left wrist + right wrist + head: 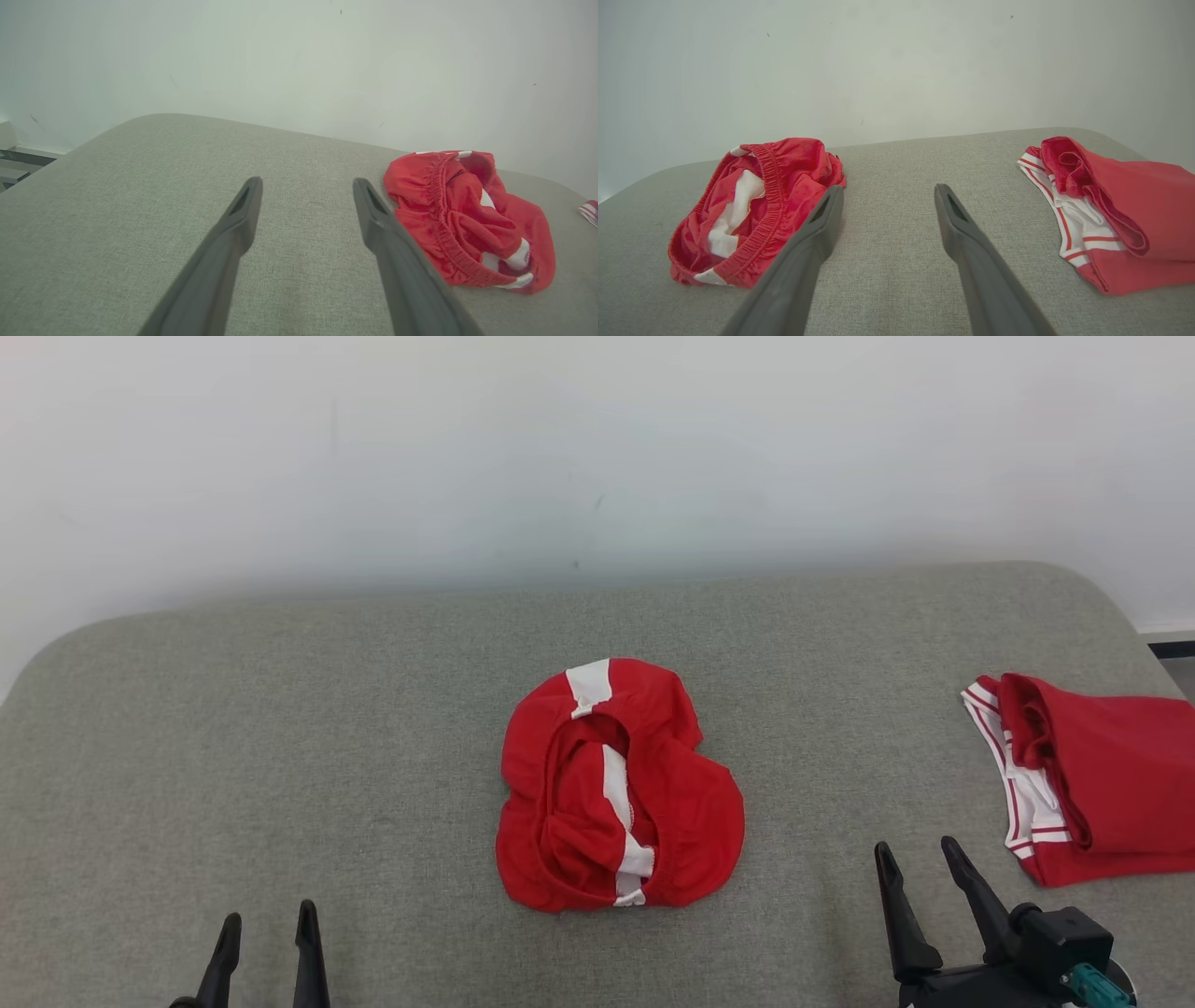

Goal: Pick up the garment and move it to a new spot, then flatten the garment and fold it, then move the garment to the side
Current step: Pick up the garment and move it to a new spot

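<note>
**Item 1:** crumpled red jersey shorts with white side stripes and an elastic waistband (621, 784).
- Location: middle of the grey fabric-covered desk (280, 728), well apart from every edge.
- Handling, as I judge it: light, limp and a little slippery, so it will sag from any hold. I would take the gathered waistband, the firmest part, at two points.

**Item 2:** folded red-and-white garment (1102, 775), at the right edge, cut off by the head view's frame.

**Left pincer** (269, 915): wide, empty, over the near left part of the desk.

**Right pincer** (917, 847): wide, empty, between the two garments, toward the near edge.

**Hard to make out:** the leg openings, and how the layers lie inside the heap. I cannot tell front from back.
</note>
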Controlling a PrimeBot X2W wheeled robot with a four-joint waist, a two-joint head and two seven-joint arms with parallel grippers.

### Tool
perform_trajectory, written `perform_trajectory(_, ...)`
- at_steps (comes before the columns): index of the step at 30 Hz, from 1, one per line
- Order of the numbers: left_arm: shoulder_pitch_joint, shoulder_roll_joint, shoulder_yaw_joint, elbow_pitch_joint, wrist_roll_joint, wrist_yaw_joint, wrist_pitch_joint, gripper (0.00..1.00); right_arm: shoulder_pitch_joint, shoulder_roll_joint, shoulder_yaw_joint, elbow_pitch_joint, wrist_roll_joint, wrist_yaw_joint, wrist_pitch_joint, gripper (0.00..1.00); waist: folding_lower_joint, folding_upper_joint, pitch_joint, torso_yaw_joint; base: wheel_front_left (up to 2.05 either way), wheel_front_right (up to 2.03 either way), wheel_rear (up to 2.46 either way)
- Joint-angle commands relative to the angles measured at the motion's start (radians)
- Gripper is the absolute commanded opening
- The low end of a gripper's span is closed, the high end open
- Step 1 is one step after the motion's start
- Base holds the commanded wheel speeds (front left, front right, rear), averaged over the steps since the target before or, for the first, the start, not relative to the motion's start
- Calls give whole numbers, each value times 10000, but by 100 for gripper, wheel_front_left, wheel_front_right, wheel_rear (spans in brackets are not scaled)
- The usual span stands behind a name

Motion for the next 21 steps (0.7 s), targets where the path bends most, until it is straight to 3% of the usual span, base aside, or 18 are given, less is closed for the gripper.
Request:
perform_trajectory(1, 179, -80, 141, 67, 112, -100, -41, 100, 86, 32, -3, 18, -72, -27, -66, 100, 1, 0, -32, -35, 0, 0, 0)
perform_trajectory(21, 254, -349, 651, 30, 720, -602, -42, 100, 56, 113, 110, -11, -103, -27, -113, 100, 1, 0, 13, -75, 0, 0, 0)
